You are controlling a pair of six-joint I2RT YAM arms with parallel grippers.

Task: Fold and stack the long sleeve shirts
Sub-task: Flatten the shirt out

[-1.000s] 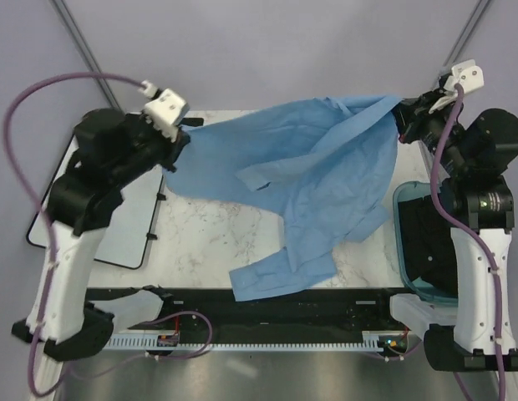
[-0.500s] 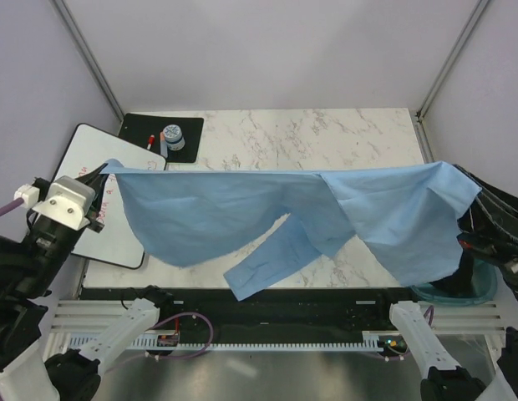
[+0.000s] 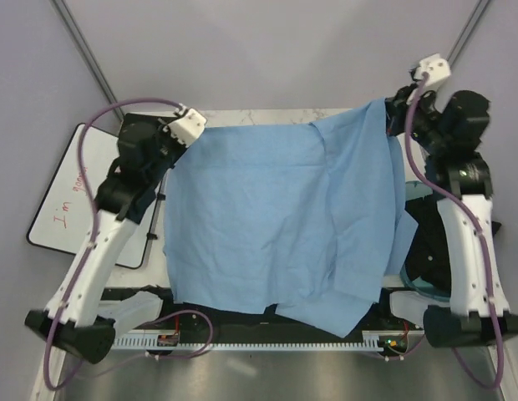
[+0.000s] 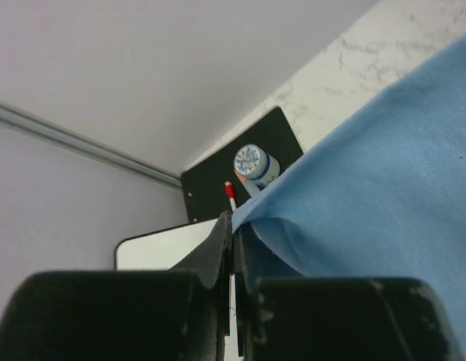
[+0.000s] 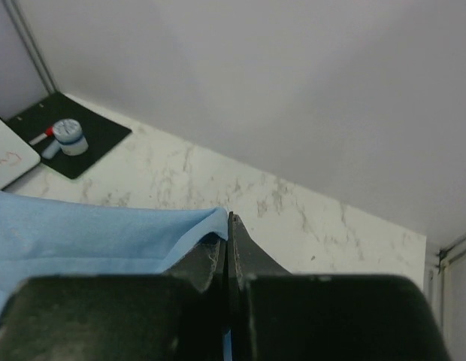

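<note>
A light-blue long sleeve shirt (image 3: 276,225) hangs spread wide over the table, stretched between both grippers, its lower edge past the table's near edge. My left gripper (image 3: 182,142) is shut on its far left corner; the cloth (image 4: 368,173) runs out of the pinched jaws in the left wrist view. My right gripper (image 3: 393,113) is shut on its far right corner; the cloth edge (image 5: 105,233) drapes left from the jaws in the right wrist view. Sleeves and collar are hidden in the spread cloth.
A whiteboard (image 3: 63,200) lies at the table's left edge. A black mat (image 4: 240,184) with a small round tub (image 4: 252,162) and a red-capped marker (image 4: 230,194) sits at the far left. A teal bin (image 3: 426,251) with dark cloth stands at the right. White marble table (image 5: 293,218).
Both arms have swung out wide and back in, carrying the shirt. The shirt, earlier stretched low as a band, now hangs spread over most of the table.
</note>
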